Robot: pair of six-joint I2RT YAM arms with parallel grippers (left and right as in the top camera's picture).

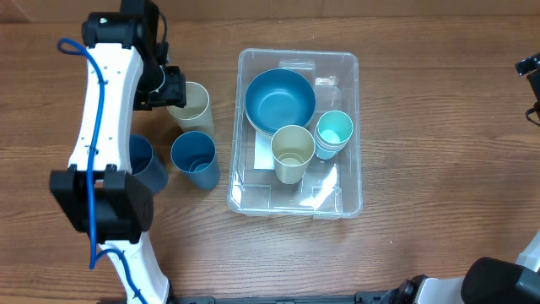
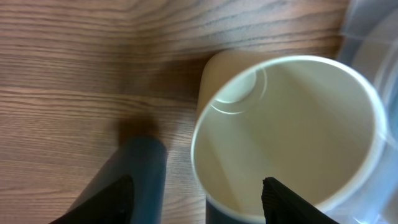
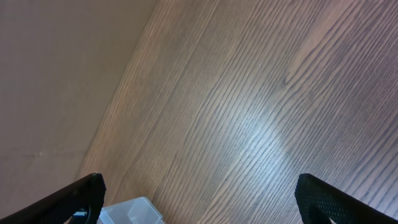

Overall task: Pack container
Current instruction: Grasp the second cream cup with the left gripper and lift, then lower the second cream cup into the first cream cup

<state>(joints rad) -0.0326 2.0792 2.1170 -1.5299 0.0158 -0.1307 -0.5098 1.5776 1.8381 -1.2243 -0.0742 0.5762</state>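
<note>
The clear container (image 1: 355, 196) stands mid-table. It holds a blue bowl (image 1: 279, 100), a cream cup (image 1: 293, 152) and stacked mint cups (image 1: 333, 133). Left of it stand a cream cup (image 1: 191, 105), a blue cup (image 1: 195, 159) and a darker blue cup (image 1: 145, 162) partly under my left arm. My left gripper (image 1: 171, 88) is open and straddles the near wall of the loose cream cup (image 2: 292, 118), one finger inside and one outside (image 2: 205, 199). My right gripper (image 3: 199, 180) is open and empty over bare wood at the far right (image 1: 530, 67).
The container's edge shows at the right of the left wrist view (image 2: 375, 30), close to the loose cream cup. A corner of the container (image 3: 127, 213) shows at the bottom of the right wrist view. The table's far edge runs along the left there.
</note>
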